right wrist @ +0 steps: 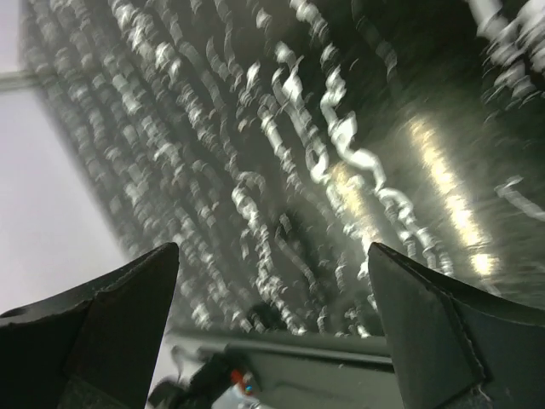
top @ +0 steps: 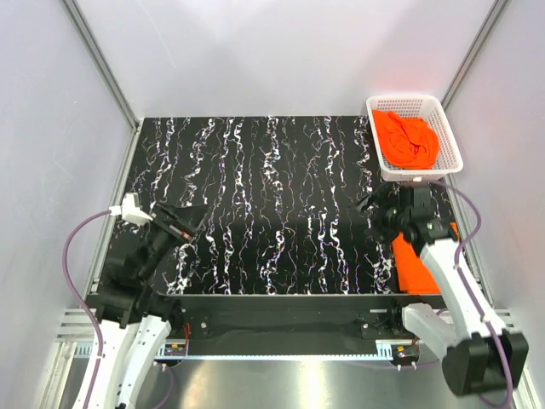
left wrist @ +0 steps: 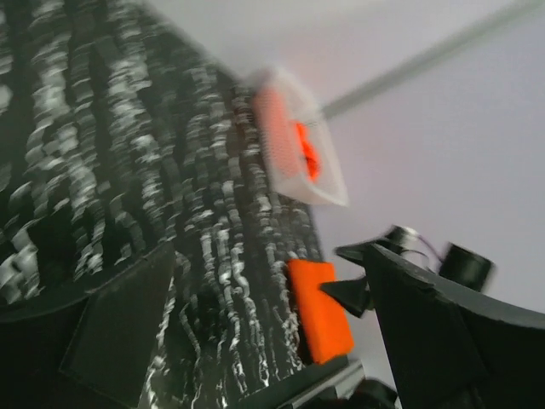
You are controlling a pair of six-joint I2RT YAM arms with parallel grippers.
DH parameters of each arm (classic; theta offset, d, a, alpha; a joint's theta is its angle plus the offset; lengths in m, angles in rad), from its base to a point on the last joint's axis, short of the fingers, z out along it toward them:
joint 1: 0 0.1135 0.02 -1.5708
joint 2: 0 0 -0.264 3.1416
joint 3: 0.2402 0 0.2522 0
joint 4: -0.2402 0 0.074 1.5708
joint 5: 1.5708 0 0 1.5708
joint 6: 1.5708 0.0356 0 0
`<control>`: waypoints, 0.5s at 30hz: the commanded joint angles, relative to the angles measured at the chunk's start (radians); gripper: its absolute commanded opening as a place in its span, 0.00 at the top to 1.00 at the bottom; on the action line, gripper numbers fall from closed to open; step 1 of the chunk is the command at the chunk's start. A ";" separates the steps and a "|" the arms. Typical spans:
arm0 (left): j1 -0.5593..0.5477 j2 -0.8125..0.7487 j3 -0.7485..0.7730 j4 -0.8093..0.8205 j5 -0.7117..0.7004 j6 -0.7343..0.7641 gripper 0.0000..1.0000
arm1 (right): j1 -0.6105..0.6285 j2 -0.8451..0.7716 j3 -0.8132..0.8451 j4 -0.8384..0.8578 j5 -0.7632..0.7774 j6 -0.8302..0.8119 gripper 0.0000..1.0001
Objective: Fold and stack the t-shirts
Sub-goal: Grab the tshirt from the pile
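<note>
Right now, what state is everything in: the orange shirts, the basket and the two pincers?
Shirt heap: crumpled and unfolded, in the basket; I cannot tell how many shirts.
Folded shirt: folded flat on the table's near right corner, partly hidden by the right arm.
Basket: upright, at the far right corner.
Left pincer: open, empty.
Right pincer: open, empty.

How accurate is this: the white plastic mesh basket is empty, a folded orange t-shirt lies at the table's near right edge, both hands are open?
One error: the white plastic mesh basket is not empty; the top external view shows a crumpled bright orange t-shirt in it. The folded orange t-shirt at the near right edge, the open left hand and open right hand are right.
</note>
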 commanded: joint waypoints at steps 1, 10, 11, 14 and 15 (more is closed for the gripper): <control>0.005 0.130 0.157 -0.385 -0.236 -0.026 0.01 | -0.005 0.134 0.209 -0.100 0.230 -0.172 0.00; 0.006 0.298 0.366 -0.531 -0.161 0.222 0.01 | -0.164 0.620 0.751 -0.094 0.484 -0.335 0.00; 0.005 0.299 0.354 -0.524 -0.132 0.228 0.01 | -0.193 0.719 0.847 -0.094 0.520 -0.367 0.00; 0.008 0.303 0.324 -0.490 -0.095 0.277 0.01 | -0.225 0.863 0.988 -0.093 0.601 -0.427 0.01; 0.006 0.313 0.315 -0.481 -0.091 0.296 0.01 | -0.235 0.963 1.081 -0.091 0.601 -0.445 0.02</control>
